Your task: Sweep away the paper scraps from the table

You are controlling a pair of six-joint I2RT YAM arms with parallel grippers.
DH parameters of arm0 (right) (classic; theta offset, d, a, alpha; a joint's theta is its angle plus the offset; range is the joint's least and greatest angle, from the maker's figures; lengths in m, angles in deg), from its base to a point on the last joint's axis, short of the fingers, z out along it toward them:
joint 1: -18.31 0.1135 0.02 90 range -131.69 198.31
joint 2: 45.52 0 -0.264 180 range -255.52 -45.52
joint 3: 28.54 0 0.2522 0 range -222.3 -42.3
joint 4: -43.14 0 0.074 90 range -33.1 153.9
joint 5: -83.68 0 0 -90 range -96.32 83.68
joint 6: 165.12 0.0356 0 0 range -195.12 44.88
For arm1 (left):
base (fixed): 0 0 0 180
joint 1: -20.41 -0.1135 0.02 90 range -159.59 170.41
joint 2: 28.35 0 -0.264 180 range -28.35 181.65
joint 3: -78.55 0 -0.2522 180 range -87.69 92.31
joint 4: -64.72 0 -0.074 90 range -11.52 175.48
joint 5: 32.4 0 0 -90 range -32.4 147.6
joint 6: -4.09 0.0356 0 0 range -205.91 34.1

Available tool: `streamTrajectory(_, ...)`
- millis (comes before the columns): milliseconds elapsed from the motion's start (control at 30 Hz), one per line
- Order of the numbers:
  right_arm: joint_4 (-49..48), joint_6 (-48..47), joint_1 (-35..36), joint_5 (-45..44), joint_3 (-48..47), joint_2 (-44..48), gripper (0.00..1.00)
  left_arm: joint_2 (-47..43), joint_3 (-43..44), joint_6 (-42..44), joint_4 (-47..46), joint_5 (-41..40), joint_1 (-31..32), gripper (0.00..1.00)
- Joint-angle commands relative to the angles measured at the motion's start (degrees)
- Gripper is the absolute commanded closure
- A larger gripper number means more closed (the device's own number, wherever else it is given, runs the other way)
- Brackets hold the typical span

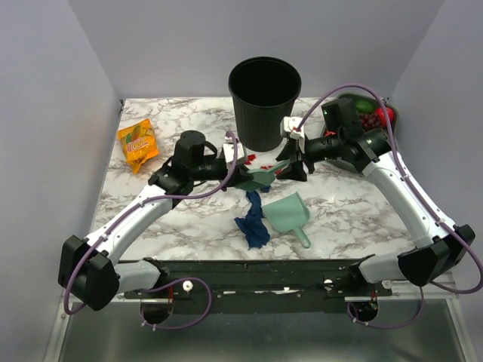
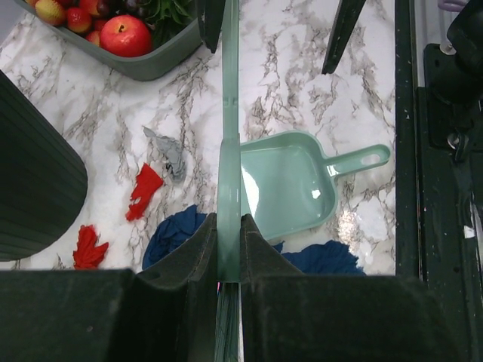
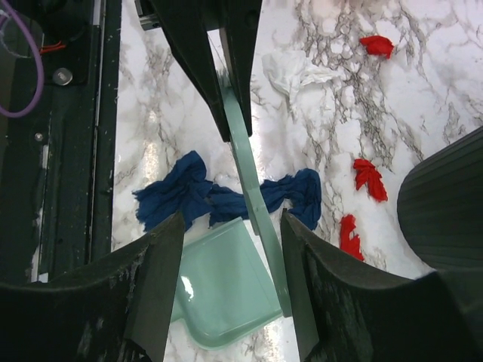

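Several red paper scraps lie on the marble table (image 1: pixel 355 204) in front of the black bin: in the top view (image 1: pixel 251 158), the left wrist view (image 2: pixel 143 190) and the right wrist view (image 3: pixel 370 178). My left gripper (image 1: pixel 245 177) (image 2: pixel 229 222) is shut on the head of a teal brush held above the table. My right gripper (image 1: pixel 290 167) (image 3: pixel 232 219) is open, its jaws on either side of the handle's far end (image 3: pixel 253 188), which sits close to one finger. The teal dustpan (image 1: pixel 287 213) (image 2: pixel 290 185) (image 3: pixel 219 290) lies on the table below.
A black bin (image 1: pixel 264 102) stands at the back middle. A dark blue cloth (image 1: pixel 253 222) lies beside the dustpan. An orange snack packet (image 1: pixel 137 143) is at the back left, a fruit basket (image 1: pixel 370 113) at the back right. A crumpled white paper (image 3: pixel 298 72) lies near the scraps.
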Motion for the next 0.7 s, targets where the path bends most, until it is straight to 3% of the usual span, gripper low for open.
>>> streamTrajectory(0, -0.6, 0.7, 0.0, -1.0, -0.6, -1.0, 0.38, -2.8, 0.7, -2.6, -4.8, 2.0, -0.2, 1.0)
streamTrajectory(100, -2.8, 3.9, -0.4, -2.5, -0.1, 0.2, 0.33, -3.1, 0.8, -1.6, -3.0, 2.1, -0.5, 1.0)
streamTrajectory(267, -2.2, 7.4, -4.0, 2.7, -6.9, -1.0, 0.2, -3.7, 0.9, -0.8, -0.8, 2.2, -0.9, 1.0)
streamTrajectory(667, 14.4, -3.7, -4.6, 9.4, -13.6, -6.4, 0.24, -5.2, 1.2, -4.9, -2.9, 3.8, -2.5, 1.0)
